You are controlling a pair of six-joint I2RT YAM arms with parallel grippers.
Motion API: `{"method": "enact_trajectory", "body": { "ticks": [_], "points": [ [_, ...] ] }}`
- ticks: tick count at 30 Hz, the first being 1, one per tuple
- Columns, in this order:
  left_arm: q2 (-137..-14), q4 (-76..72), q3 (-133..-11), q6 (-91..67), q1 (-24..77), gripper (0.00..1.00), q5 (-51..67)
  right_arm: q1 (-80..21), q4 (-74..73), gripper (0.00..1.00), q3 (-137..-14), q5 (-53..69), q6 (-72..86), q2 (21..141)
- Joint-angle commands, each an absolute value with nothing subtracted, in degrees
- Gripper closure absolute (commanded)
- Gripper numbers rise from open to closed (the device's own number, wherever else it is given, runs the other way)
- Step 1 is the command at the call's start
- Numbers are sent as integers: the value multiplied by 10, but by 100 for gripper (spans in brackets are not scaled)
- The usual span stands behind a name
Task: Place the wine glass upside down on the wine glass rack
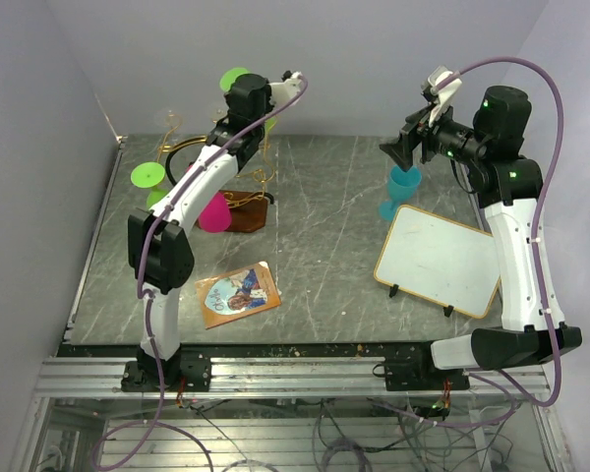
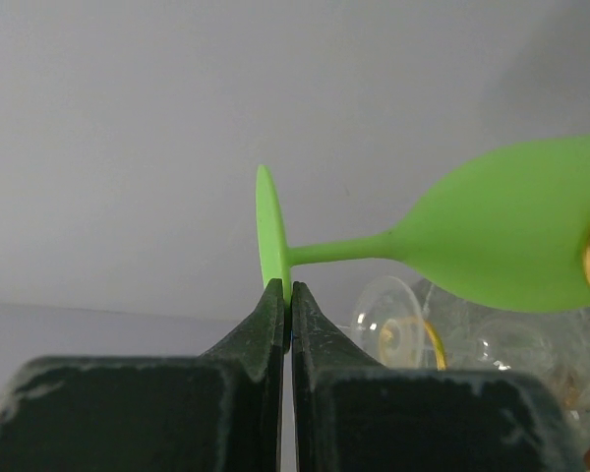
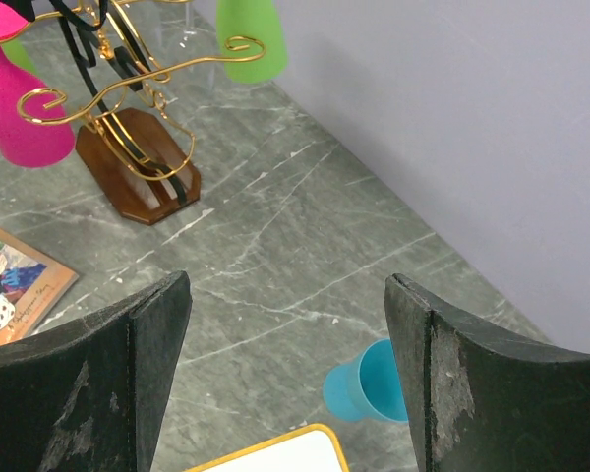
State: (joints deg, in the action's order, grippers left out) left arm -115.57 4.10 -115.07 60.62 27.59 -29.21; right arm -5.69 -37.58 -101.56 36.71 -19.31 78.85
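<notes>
- Wine glass (image 1: pixel 234 79), green, is up beside the left arm's wrist in the top view, above the wine glass rack (image 1: pixel 248 214). The right end effector (image 1: pixel 401 149) hangs over a blue goblet (image 1: pixel 403 187) on the table (image 1: pixel 324 206).
- Left wrist: the left end effector (image 2: pixel 285 300) is pinched on the foot's rim, and the bowl touches gold wire. The glass looks light, matte and probably unbreakable. This edge hold may let it pivot; the stem would be steadier.
- Right wrist: the fingers are spread wide and hold nothing.
</notes>
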Motion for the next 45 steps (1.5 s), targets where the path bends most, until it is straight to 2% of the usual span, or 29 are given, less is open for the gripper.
{"method": "enact_trajectory", "body": {
  "ticks": [1,17,45],
  "points": [
    [-1139,74,-1137,598,295,92,-265,-53,-365,21,-1008,375,-190,776],
    [-1109,165,-1131,575,305,93,-209,-47,-358,20,-998,379,-188,769],
    [-1133,174,-1161,532,326,93,-169,-40,-352,20,-987,384,-183,757]
  ]
}}
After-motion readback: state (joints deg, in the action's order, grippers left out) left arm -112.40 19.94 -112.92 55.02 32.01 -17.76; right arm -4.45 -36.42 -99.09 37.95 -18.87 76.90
